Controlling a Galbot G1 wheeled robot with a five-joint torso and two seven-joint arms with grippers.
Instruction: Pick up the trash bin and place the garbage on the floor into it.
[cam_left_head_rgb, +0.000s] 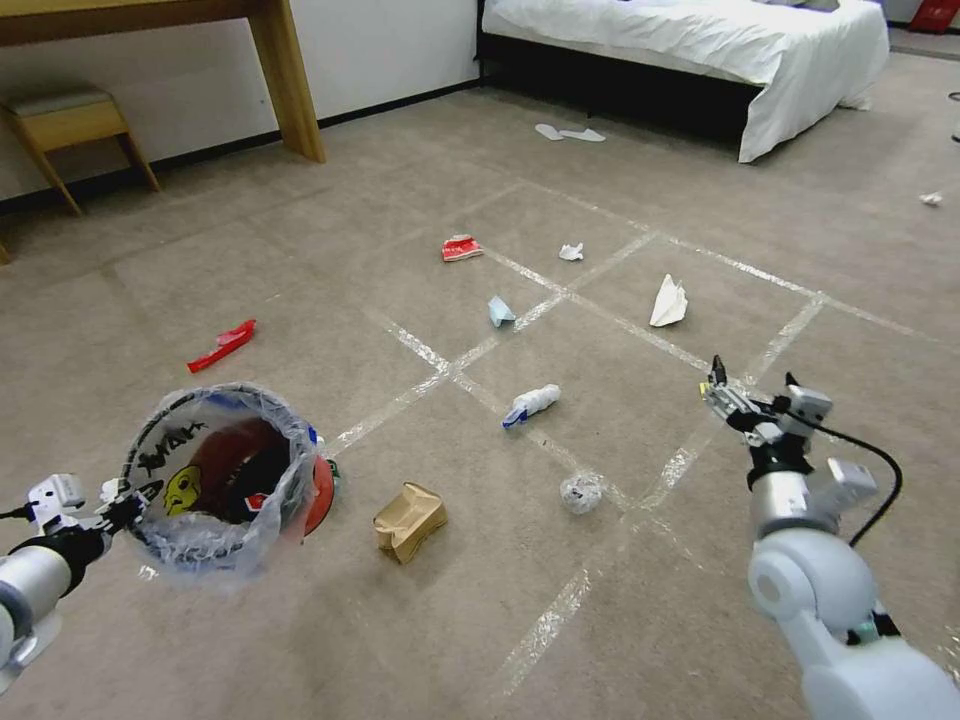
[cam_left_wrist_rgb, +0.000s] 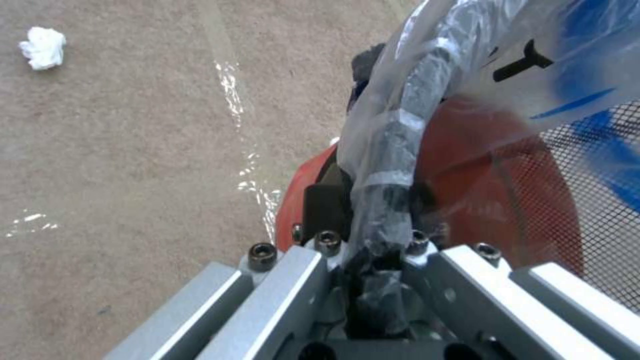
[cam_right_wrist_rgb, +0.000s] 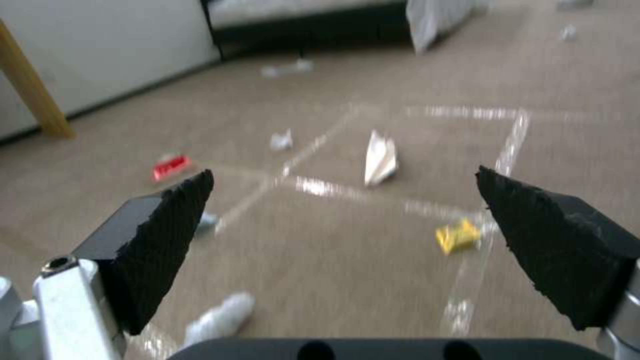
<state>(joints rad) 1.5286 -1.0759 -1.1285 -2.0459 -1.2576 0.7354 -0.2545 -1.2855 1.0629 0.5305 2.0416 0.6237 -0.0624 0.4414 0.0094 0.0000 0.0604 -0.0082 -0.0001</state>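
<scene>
Near left, your left gripper (cam_left_head_rgb: 128, 503) is clamped on the rim of the trash bin (cam_left_head_rgb: 215, 480), holding it lifted and tilted. Near right, your right gripper (cam_right_wrist_rgb: 343, 220) hangs empty, jaws wide, above the floor (cam_left_head_rgb: 330, 620). Collection looks about to begin: the crumpled brown paper bag (cam_left_head_rgb: 409, 520) lies just beside the bin. Farther out wait a plastic bottle (cam_left_head_rgb: 531, 404) and a folded white paper (cam_left_head_rgb: 668, 301).

Both arms are pale grey-white with rounded joint housings and black collars near the wrist. A black cable loops off the right wrist. The right tool (cam_left_head_rgb: 750, 385) has two black wedge-shaped pads with a textured face, set on silver metal blocks. The left tool (cam_left_head_rgb: 128, 508) shows brushed aluminium plates fastened with dark hex-socket screws.
</scene>
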